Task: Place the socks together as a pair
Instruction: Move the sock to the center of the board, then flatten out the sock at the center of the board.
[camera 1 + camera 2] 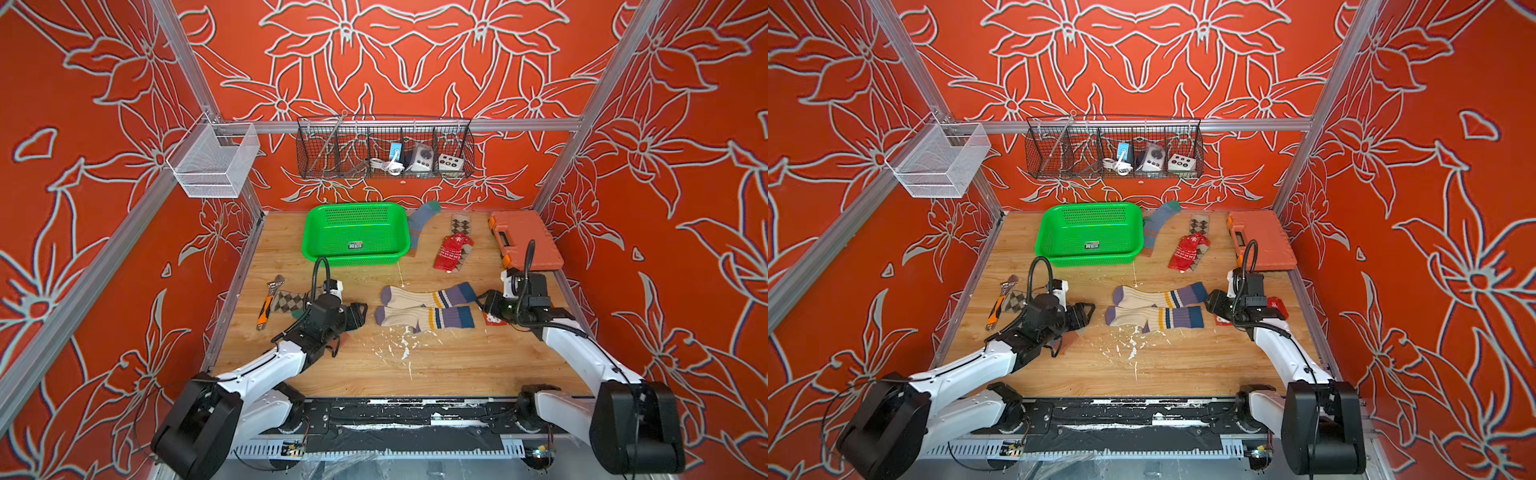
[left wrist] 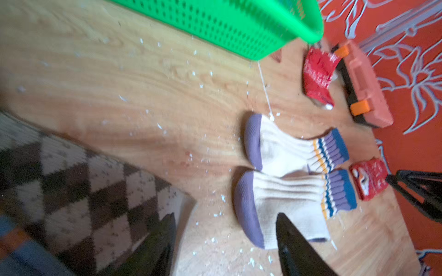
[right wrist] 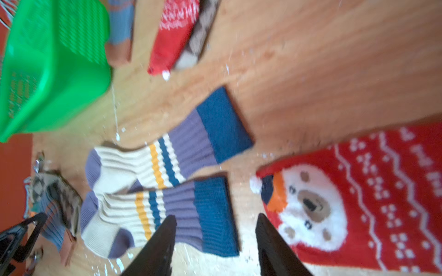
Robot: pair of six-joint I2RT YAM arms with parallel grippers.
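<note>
My gripper (image 2: 224, 239) hangs over the wooden table (image 2: 119, 83), jaws apart, nothing between them. 2 striped socks (image 2: 282, 148) lie side by side, toes touching, cuffs level. 1 finger (image 2: 299, 251) overlaps the nearer sock in view. A checked sock (image 2: 83, 191) lies close, blurred. 1 red sock (image 2: 369, 178) sits just beside the striped cuffs. A second red sock (image 2: 318, 74) lies between the green basket (image 2: 227, 26) and the orange case (image 2: 366, 88). White flecks (image 2: 159, 125) dot the table.
</note>
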